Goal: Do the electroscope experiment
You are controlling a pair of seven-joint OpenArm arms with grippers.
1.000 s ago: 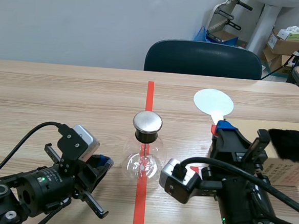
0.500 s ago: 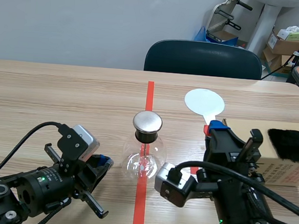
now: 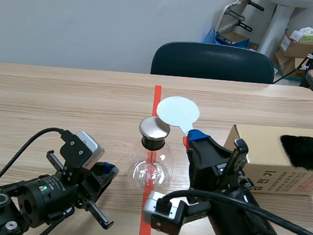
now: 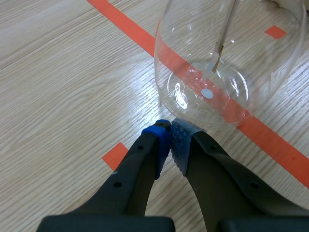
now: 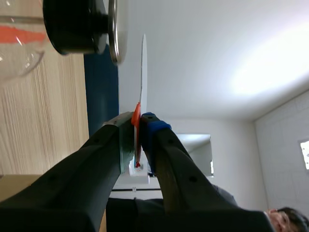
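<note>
Shift from the earlier frames: the right gripper has carried the disc paddle from beside the cardboard box across to the red tape line, and more of the box front now shows. The left arm has not moved.

Disc paddle: white round disc on a short orange stem, clamped by the stem between the right gripper's fingers. Its long axis runs from the fingers up and away from the robot, disc end foremost. In the right wrist view the paddle is edge-on, just beside the metal cap.

Electroscope flask: clear glass, upright on the tape line, metal cap on top, a thin rod hanging inside.

Left gripper: pads closed together on nothing, low on the table, just short of the flask's base.

Box: black fur pad on top; the print on its side is too partial to read.
</note>
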